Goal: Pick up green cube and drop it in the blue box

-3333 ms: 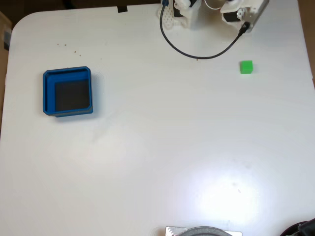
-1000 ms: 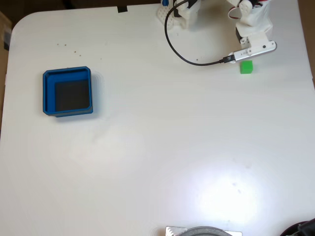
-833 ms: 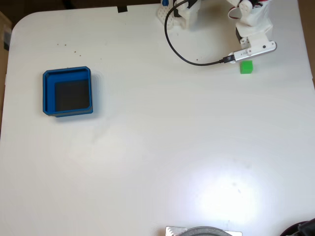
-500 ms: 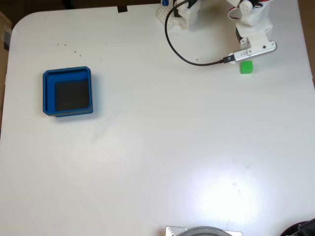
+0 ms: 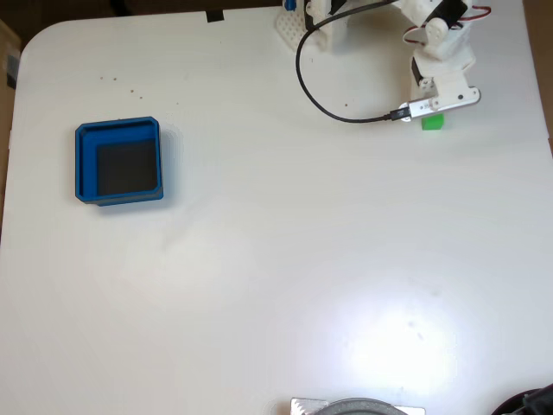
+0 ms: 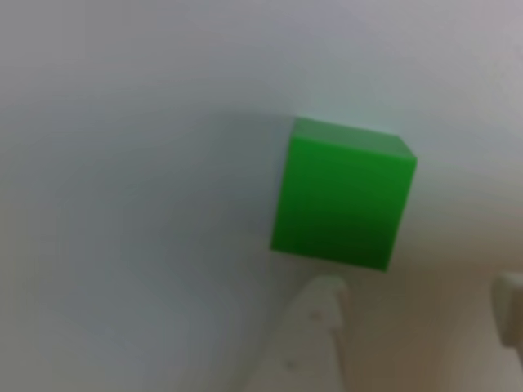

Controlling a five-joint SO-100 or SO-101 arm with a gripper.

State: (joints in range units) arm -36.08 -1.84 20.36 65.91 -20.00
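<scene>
The green cube (image 5: 433,124) rests on the white table at the upper right of the fixed view, its top edge tucked under my arm's wrist (image 5: 441,97). In the other view the green cube (image 6: 343,196) stands close up, just beyond my gripper (image 6: 417,292). The gripper is open, with one white fingertip (image 6: 320,294) below the cube's lower left corner and the other at the right edge. Nothing lies between them. The blue box (image 5: 85,164) sits far away at the table's left, with nothing on its dark floor.
A black cable (image 5: 333,105) loops from the arm's base (image 5: 320,22) to the wrist. A grey round object (image 5: 359,406) and a dark object (image 5: 527,402) sit at the bottom edge. The table's right edge runs close to the cube.
The wrist has shifted toward the cube and now covers its top edge. The cube and the blue box have not moved.
</scene>
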